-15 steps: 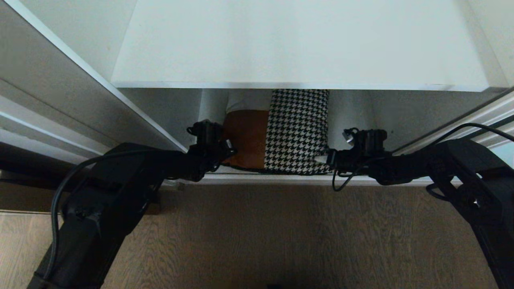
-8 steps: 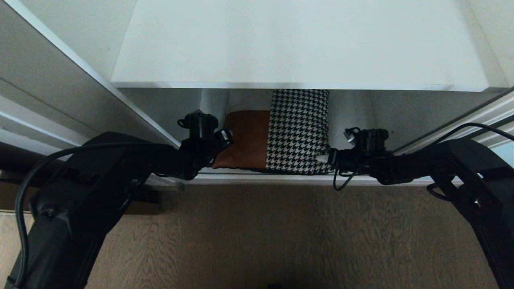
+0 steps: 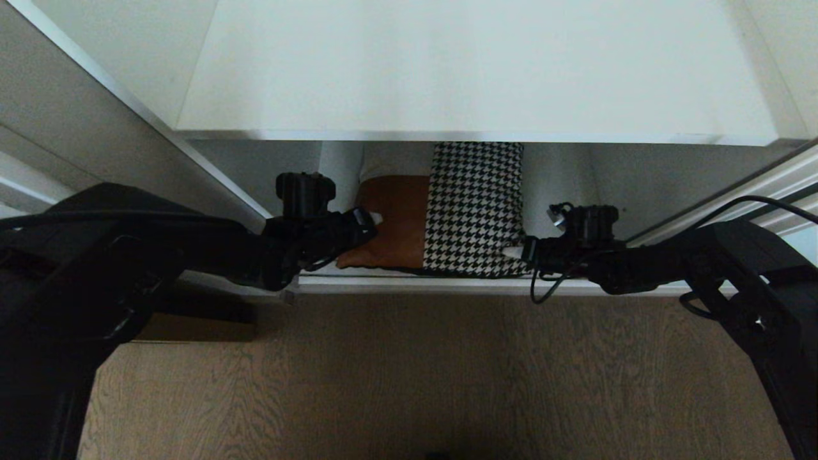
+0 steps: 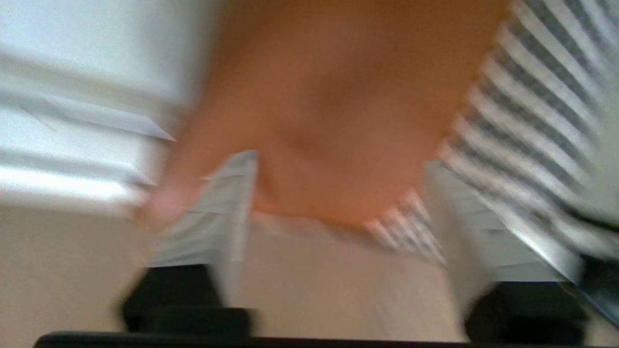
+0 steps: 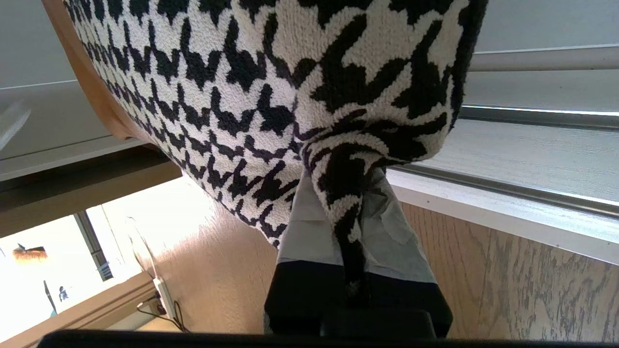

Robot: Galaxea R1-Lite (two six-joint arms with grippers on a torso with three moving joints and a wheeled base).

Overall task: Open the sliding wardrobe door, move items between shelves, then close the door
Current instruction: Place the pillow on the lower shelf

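Observation:
The cushion point(image 3: 473, 204), houndstooth with a rust-brown patch, lies on the lower shelf point(image 3: 562, 185) under the upper shelf point(image 3: 473, 70). My right gripper point(image 3: 515, 253) is shut on its near right houndstooth corner; in the right wrist view the fabric point(image 5: 242, 72) is pinched between the grey pads of that gripper point(image 5: 346, 181). My left gripper point(image 3: 369, 221) is at the brown near left corner. In the left wrist view it point(image 4: 346, 193) stands open, the brown corner point(image 4: 338, 96) lying loosely between the spread fingers. The sliding wardrobe door point(image 3: 77, 121) stands pushed aside at the left.
The upper shelf's front edge point(image 3: 447, 135) overhangs the back part of the cushion, and both wrists are in front of it. Door tracks point(image 3: 767, 185) run along the right side and the wardrobe's white sill point(image 3: 447, 285). Wooden floor point(image 3: 409, 370) lies in front of the wardrobe.
My left arm has swung up toward the camera and its gripper has shifted slightly back along the brown corner, which has dropped flat. The right gripper and its hold are unchanged.

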